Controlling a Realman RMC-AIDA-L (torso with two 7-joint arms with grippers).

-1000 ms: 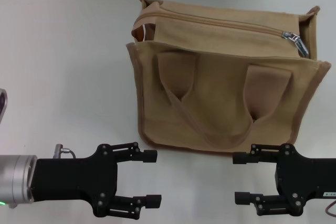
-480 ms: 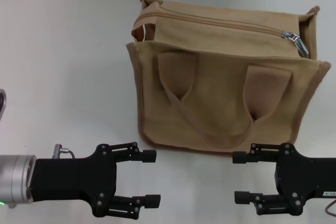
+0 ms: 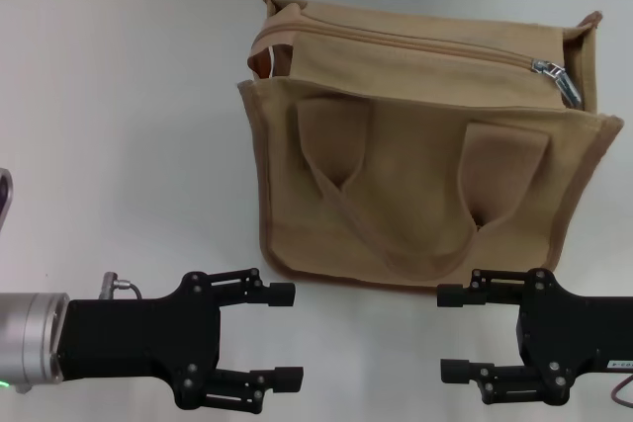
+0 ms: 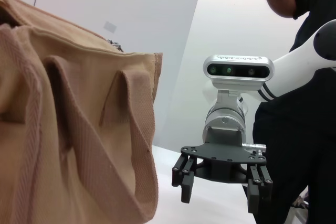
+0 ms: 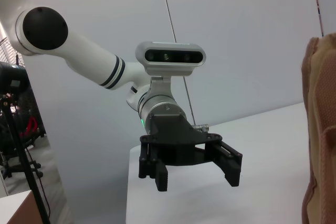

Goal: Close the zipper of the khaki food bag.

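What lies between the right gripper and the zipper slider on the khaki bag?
In the head view, the khaki food bag's front panel and looped handle lie between the open right gripper and the slider, plus bare table.

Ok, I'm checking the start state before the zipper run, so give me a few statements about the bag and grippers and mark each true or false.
1. The left gripper is open. True.
2. The right gripper grips a bag handle. False: it is open, near the robot, apart from the khaki food bag.
3. The zipper slider sits at the bag's right end. True.
4. The bag stands upright with handles raised. False: it stands upright on the table, but with handles flat on its side panel.
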